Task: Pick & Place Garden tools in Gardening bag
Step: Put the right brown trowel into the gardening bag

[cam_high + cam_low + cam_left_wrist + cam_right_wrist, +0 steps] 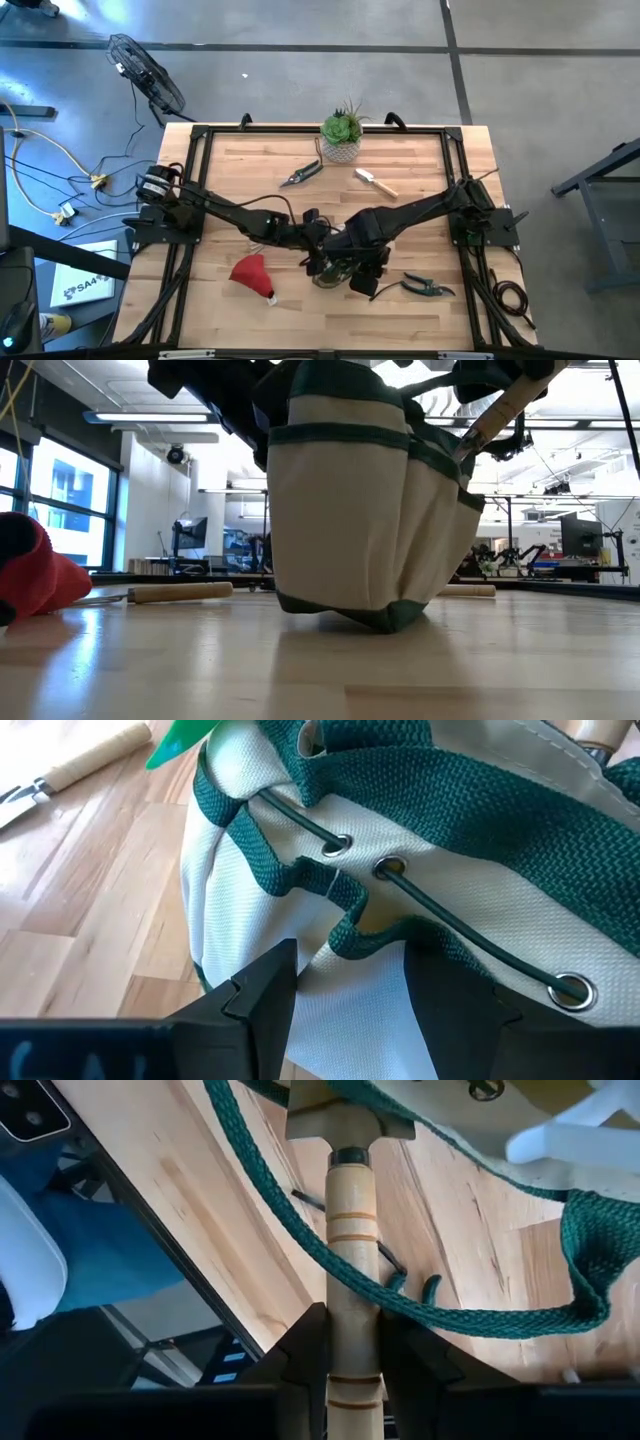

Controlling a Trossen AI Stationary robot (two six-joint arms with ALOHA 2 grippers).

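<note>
The gardening bag (360, 510), tan with green trim, stands near the table's middle front and is mostly hidden under both grippers in the high view (335, 272). It is tilted, with one bottom corner (390, 622) on the table. My left gripper (350, 990) is shut on the bag's rim. My right gripper (355, 1370) is shut on a wooden-handled tool (495, 410) whose head is inside the bag. A green piece (185, 740) sticks out of the bag. The red cone (252, 272) lies left of the bag. My left gripper pinches the bag's green-trimmed upper edge (352, 925) between its two fingers, coming from the table's left and slanting down. The cloth bunches between the fingers; how many layers, I cannot tell. The bag tilts, one bottom corner on the table. My right gripper pinches the tool's wooden handle (352, 1305) between its two fingers, toward its free end, with the fingers along the handle. The handle slants up out of the bag's top, and its metal neck (350, 1125) goes into the bag. A green cord handle (420, 1315) lies across it.
Dark shears (300, 175) and a wooden-handled trowel (375, 182) lie toward the far edge, near the potted plant (342, 135). A second pair of shears (428, 287) lies right of the bag near the front edge.
</note>
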